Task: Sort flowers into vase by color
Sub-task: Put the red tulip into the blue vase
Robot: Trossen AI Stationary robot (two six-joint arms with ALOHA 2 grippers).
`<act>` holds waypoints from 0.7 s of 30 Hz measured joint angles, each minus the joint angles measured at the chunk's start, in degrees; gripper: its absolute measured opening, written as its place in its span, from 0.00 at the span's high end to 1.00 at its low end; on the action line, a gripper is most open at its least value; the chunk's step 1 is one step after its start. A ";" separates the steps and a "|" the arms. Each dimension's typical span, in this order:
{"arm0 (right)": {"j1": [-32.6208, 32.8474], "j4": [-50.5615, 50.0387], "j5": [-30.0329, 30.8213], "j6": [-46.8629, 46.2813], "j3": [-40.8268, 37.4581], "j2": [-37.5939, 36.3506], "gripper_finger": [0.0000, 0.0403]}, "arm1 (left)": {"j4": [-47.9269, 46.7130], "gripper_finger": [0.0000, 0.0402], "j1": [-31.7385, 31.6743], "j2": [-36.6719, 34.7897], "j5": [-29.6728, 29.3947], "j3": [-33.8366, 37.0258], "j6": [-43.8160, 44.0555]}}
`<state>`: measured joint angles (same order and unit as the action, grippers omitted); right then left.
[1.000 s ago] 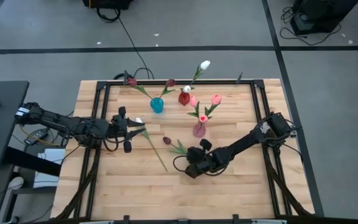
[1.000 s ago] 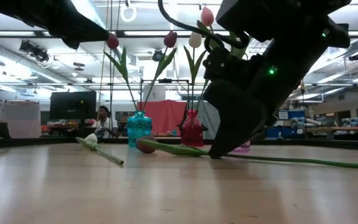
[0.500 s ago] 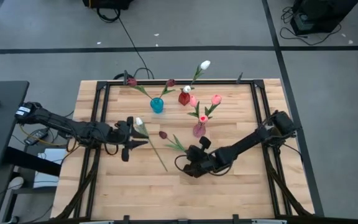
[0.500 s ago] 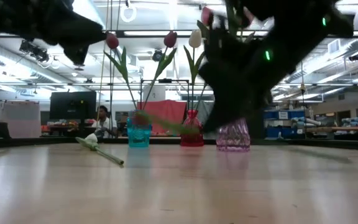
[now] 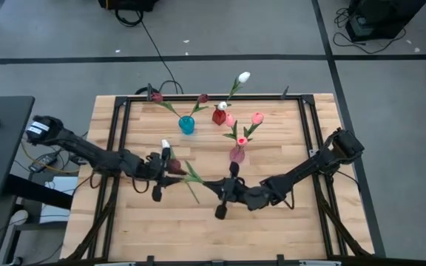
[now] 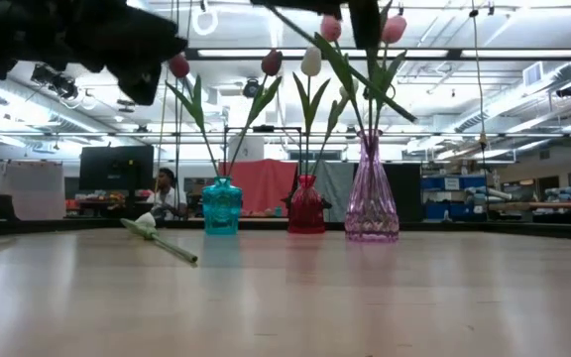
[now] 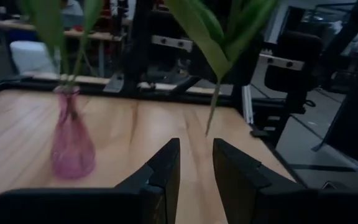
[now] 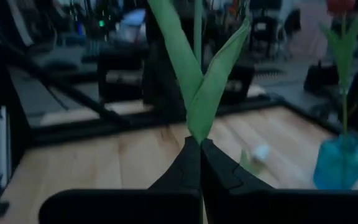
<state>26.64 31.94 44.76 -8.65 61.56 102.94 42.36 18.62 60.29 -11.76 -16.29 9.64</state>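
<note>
Right hand (image 5: 211, 182) pinched; left hand (image 5: 170, 164) agape.

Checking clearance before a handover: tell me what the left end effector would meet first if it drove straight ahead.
Probably the lifted maroon tulip held by the right end effector: its stem and leaves hang just ahead of the left end effector. Depth is unclear.

left gripper (image 7: 196, 163) fingers slightly parted below green leaves (image 7: 219, 31), pink vase (image 7: 71, 144) beside.

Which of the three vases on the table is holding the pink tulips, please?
The tall pink glass vase, the right-hand one in the low view, holds the pink tulips. The blue vase and the red vase beside it are shorter.
</note>
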 joint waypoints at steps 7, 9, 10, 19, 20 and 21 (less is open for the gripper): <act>-0.54 10.95 -4.72 5.97 0.02 0.07 0.98 | -2.08 0.77 1.24 8.80 4.69 -10.70 -3.21; -0.58 12.51 -5.73 6.99 0.02 0.07 0.98 | -5.15 0.78 1.43 10.60 5.30 -14.06 -5.54; -0.58 13.17 -5.83 7.65 0.02 0.09 0.98 | -6.65 0.78 1.43 11.25 5.46 -15.42 -6.43; 0.61 13.95 -5.85 9.39 0.04 0.09 0.98 | -10.93 0.80 1.37 13.29 8.26 -21.48 -8.12; 0.70 14.03 -5.85 10.06 0.04 0.09 0.98 | -10.68 0.80 1.37 13.29 8.27 -21.56 -8.12; 0.73 14.19 -5.85 10.43 0.04 0.11 0.98 | -10.51 0.80 1.37 13.29 8.26 -21.56 -8.12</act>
<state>27.38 46.13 38.92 1.78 61.60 103.04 31.85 19.99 73.58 -3.51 -37.85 1.52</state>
